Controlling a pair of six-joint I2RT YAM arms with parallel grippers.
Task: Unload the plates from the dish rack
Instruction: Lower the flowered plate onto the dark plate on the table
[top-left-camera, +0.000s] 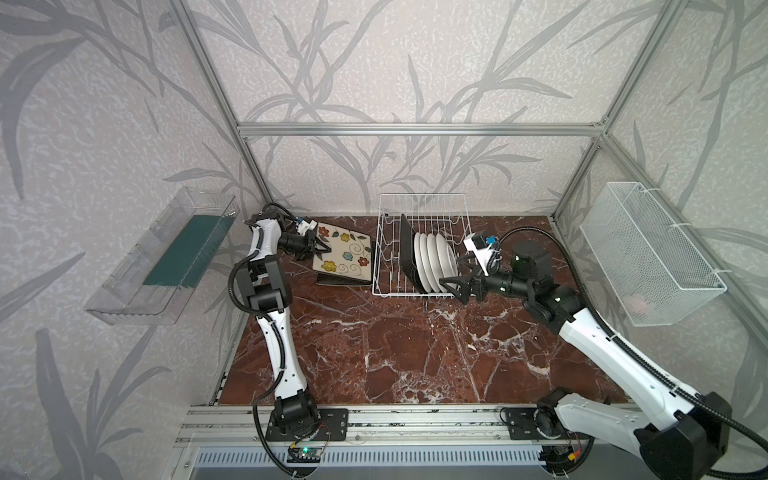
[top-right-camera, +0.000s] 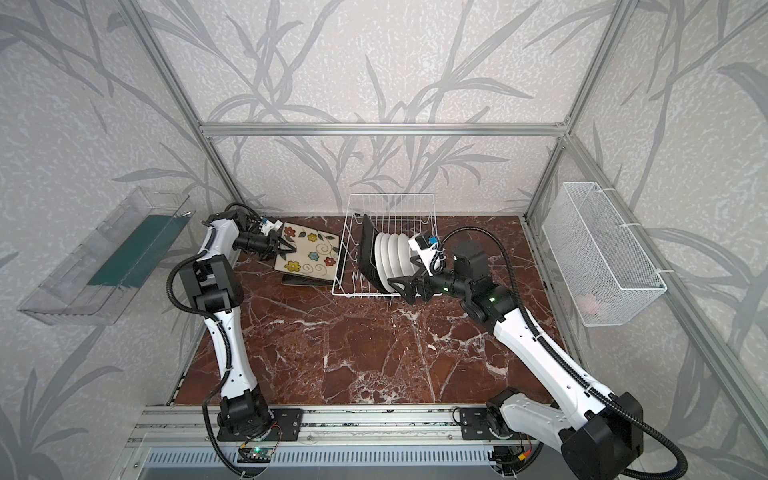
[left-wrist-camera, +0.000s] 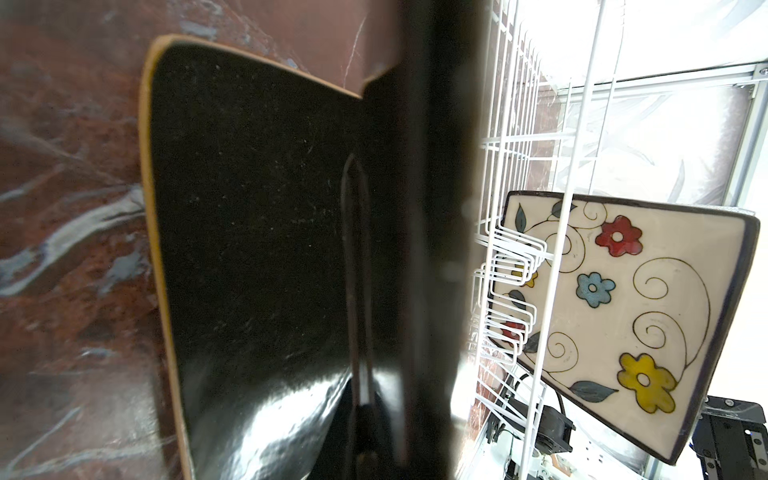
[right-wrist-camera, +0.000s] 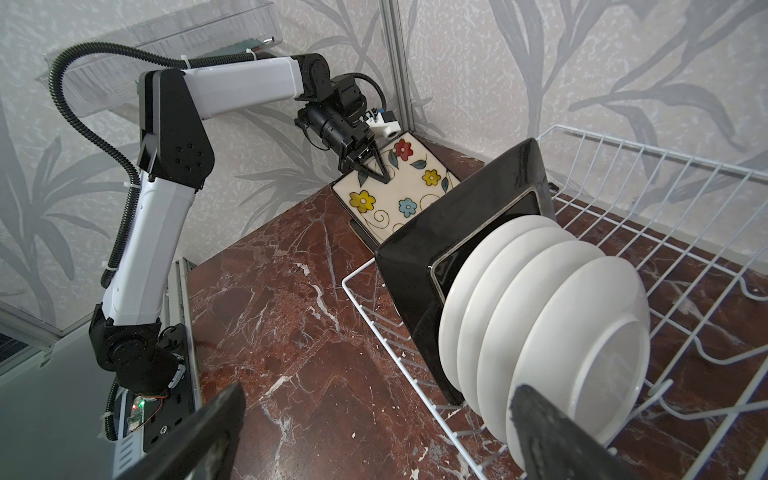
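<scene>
Red-brown marble veined in white covers the tabletop (top-left-camera: 415, 353), and grey leaf-patterned walls (top-left-camera: 374, 62) close it in on three sides. Your white wire dish rack (top-left-camera: 422, 195) stands at the back, about the middle. Inside it, a glossy black-backed square plate (top-left-camera: 406, 253) stands on edge toward the rack's left end. Four round white plates (top-left-camera: 434, 262) stand in a close row just right of it, backs turned to your right arm. In the left wrist view that plate's cream face, with red, blue and yellow flowers, shows through the wires.

Your left gripper (top-left-camera: 322, 249) is pinched narrow on the left rim of a second cream square plate (top-left-camera: 345, 255) with coloured flowers. It is face up and tilted, just left of the rack and outside it. Beneath lies a third square plate (top-left-camera: 343, 282), dark-edged, flat on the marble; whether the two touch you cannot tell.

Your right gripper (top-left-camera: 457, 276) sits at the rack's right front corner, fingers (right-wrist-camera: 552, 436) spread wide and holding nothing. In the right wrist view one finger stands over the rack before the nearest round plate — the other over bare marble outside it. Contact with that plate cannot be judged.

A clear plastic tray (top-left-camera: 124, 307) hangs on the left wall, a white fine-mesh basket (top-left-camera: 648, 253) on the right.
</scene>
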